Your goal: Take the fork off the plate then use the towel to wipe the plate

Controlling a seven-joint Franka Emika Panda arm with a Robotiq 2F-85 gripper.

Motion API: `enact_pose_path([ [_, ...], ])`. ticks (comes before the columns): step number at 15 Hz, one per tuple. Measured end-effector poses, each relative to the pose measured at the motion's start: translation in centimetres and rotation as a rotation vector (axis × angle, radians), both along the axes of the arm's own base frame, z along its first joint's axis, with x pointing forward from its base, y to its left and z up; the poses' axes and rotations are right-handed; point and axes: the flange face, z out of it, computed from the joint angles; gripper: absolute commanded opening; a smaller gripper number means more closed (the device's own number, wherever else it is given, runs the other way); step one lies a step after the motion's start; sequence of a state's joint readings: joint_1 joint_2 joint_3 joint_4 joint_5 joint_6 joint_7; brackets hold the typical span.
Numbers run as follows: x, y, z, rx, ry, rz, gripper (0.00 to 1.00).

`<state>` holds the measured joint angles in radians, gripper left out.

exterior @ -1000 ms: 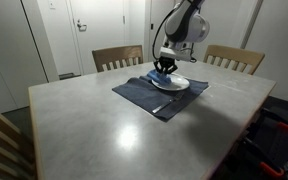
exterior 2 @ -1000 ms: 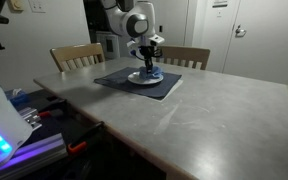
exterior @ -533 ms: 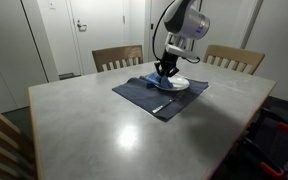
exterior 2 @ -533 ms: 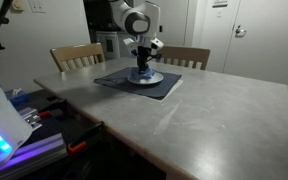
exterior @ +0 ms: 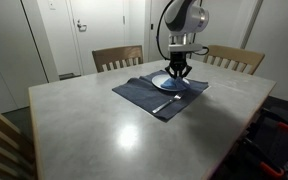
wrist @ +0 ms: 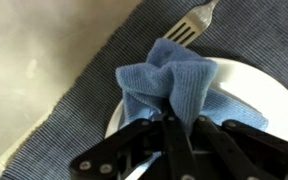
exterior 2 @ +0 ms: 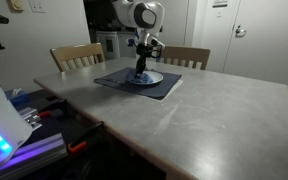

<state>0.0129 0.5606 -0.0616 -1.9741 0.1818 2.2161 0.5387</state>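
around: two chairs (exterior: pixel 117 57) behind table (exterior: pixel 84 125); dark mat (exterior: pixel 134 92) under plate (wrist: pixel 256 88) | plate: holds bunched blue towel (wrist: pixel 169 78) | fork (wrist: pixel 189 27): off plate, on mat beside rim | gripper (wrist: pixel 179 120): jaws pinched tight on towel

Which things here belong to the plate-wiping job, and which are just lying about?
Job in hand:
blue towel, gripped in the shut pincer
white plate
fork, already off the plate

Just lying about:
dark placemat under plate and fork
two wooden chairs
table
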Motion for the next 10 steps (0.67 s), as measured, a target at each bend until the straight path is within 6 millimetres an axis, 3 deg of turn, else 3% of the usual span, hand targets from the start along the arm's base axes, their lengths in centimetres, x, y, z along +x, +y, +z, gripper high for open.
enact_pose_path([
  [3, -0.2, 0.0, -0.6, -0.098, 0.107, -0.036, 0.02],
  [10, 1.2, 2.0, -1.4, -0.327, 0.115, -0.091, 0.02],
])
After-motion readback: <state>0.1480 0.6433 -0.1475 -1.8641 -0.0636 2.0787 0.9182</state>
